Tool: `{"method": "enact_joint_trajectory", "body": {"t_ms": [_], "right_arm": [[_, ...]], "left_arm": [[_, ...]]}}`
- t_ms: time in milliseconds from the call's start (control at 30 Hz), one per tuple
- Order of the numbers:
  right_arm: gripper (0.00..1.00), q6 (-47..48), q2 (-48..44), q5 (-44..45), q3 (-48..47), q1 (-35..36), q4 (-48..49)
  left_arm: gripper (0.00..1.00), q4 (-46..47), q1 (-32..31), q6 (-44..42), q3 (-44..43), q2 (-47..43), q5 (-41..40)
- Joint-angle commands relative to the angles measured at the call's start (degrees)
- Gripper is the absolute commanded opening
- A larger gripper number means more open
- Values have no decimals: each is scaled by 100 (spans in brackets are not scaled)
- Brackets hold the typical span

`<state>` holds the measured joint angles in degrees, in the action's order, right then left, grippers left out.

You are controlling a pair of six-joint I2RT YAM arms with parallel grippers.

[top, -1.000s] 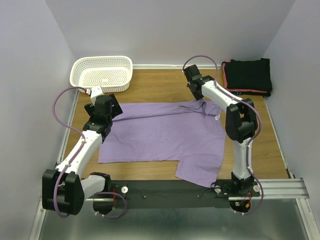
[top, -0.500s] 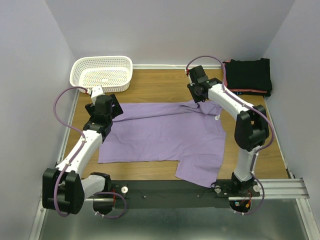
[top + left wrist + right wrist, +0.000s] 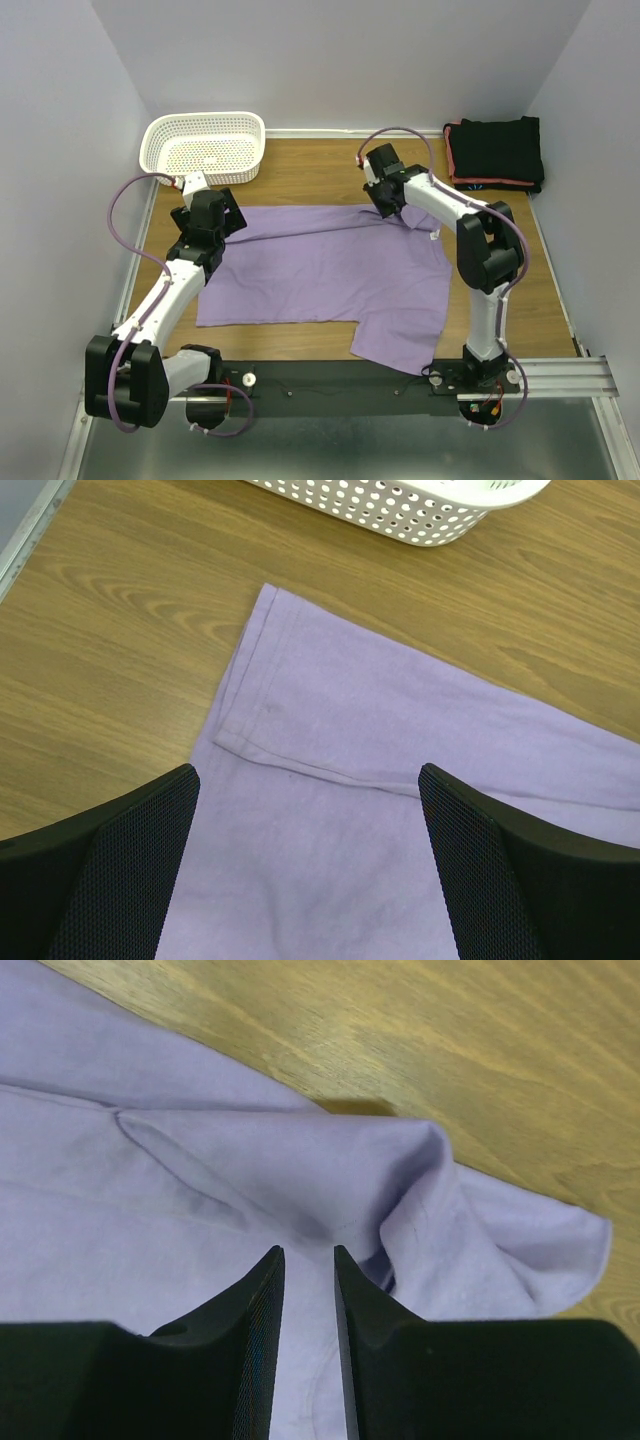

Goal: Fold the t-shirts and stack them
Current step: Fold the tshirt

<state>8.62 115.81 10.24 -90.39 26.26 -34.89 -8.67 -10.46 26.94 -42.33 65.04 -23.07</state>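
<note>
Since a second ago the right arm has swung its wrist leftward along the far edge of the lavender shirt (image 3: 320,265), and its jaws have drawn closer together; the left arm has not budged.

Beyond the shirt's far-left corner sits the white mesh basket (image 3: 255,140), apart from the cloth. The left gripper (image 3: 308,775) hangs over that same far-left corner with its jaws spread wide and nothing between them. Its wrist view looks down on a hemmed edge of the shirt lying flat on the wooden table (image 3: 320,175).

The shirt itself is spread across the middle of the table, mostly flat, with one sleeve reaching toward the near edge on the right side.

Toward the right end of the shirt's far edge the right gripper (image 3: 308,1252) is down on the cloth. Its fingers (image 3: 262,1300) are almost together, with only a narrow slit left. Just ahead of them the fabric rises in a bunched ridge. Whether any cloth is actually pinched, I cannot tell from here.

Well beyond the shirt's far-right corner lie the folded black shirts (image 3: 497,150), stacked against the back wall, a coral-red edge (image 3: 450,160) showing on their left side.
</note>
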Motion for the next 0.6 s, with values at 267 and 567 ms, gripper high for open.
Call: {"method": "enact_joint_trajectory", "body": {"t_ms": [267,567], "right_arm": [[34,122,443,364,-225,11,185],[30,149,442,408,-242,11,202]], "left_arm": [[98,120,26,-66,-65,62,119],[98,111,35,-84,-56,71,127]]}}
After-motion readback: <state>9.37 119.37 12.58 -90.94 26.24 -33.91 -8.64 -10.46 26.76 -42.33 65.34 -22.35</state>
